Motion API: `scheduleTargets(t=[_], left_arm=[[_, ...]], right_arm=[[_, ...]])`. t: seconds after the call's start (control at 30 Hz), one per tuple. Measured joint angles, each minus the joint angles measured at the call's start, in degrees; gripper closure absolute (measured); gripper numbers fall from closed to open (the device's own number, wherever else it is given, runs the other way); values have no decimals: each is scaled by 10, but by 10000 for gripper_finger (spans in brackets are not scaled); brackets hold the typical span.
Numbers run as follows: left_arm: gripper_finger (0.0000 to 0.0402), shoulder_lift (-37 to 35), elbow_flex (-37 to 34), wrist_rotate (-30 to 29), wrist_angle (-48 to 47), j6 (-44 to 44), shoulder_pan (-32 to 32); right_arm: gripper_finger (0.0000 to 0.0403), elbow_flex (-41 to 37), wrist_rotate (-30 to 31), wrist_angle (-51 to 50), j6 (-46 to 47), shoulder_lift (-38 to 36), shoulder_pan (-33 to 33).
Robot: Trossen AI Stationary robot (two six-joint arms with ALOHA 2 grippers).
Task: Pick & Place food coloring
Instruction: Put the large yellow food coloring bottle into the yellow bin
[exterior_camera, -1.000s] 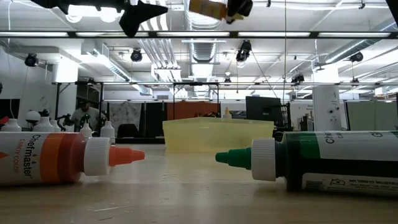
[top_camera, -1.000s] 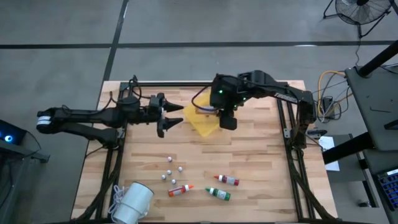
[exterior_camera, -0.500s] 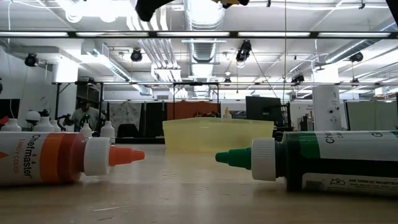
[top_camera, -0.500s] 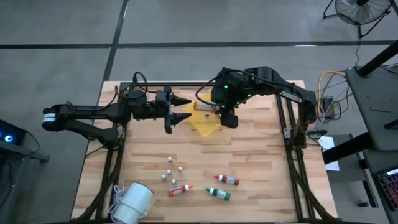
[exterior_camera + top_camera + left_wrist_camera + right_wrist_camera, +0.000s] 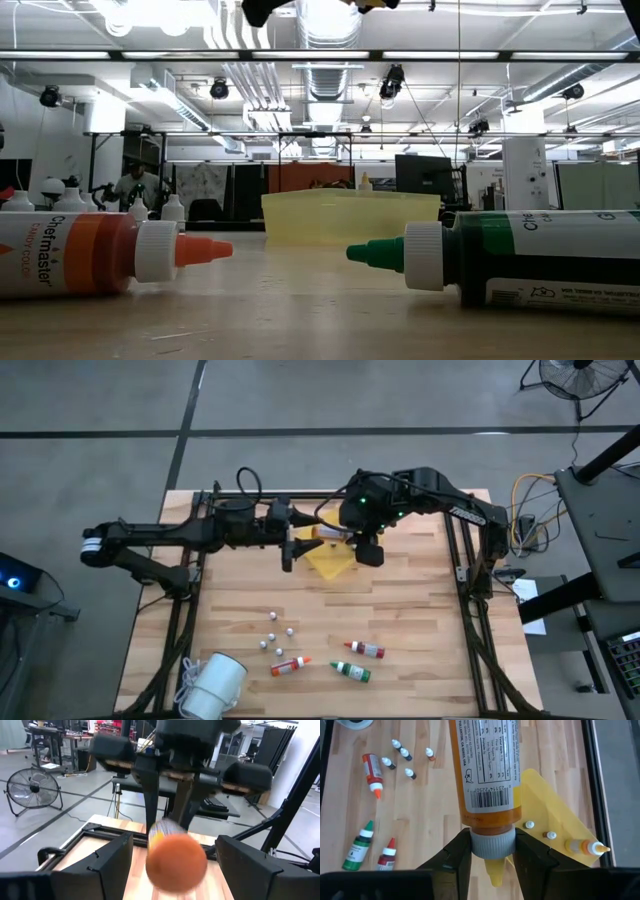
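Two tools meet above the yellow tray (image 5: pixel 325 558): the right tool (image 5: pixel 492 851) is clamped on an orange bottle (image 5: pixel 487 775), while the left tool (image 5: pixel 172 862) is spread wide around its base, apparently without contact.

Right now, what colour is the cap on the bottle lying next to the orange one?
Green cap, seen best in the low view.

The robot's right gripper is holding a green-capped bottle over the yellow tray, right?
Not quite. The bottle in the right gripper is orange with a yellow cap, as the right wrist view shows. It does hang over the yellow plastic tray.
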Motion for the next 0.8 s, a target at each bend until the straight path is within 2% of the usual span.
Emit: scheduleTargets(t=[0.37,0.6,0.8], left_arm=[[160,38,45,1,-48,-5,0],[197,39,50,2,-49,-6,0],[245,39,52,2,-72,-8,0]], right_arm=[[294,0,0,-2,-2,0,0],[294,0,3,-12,-5,0,0],[294,0,5,-12,-5,0,0]])
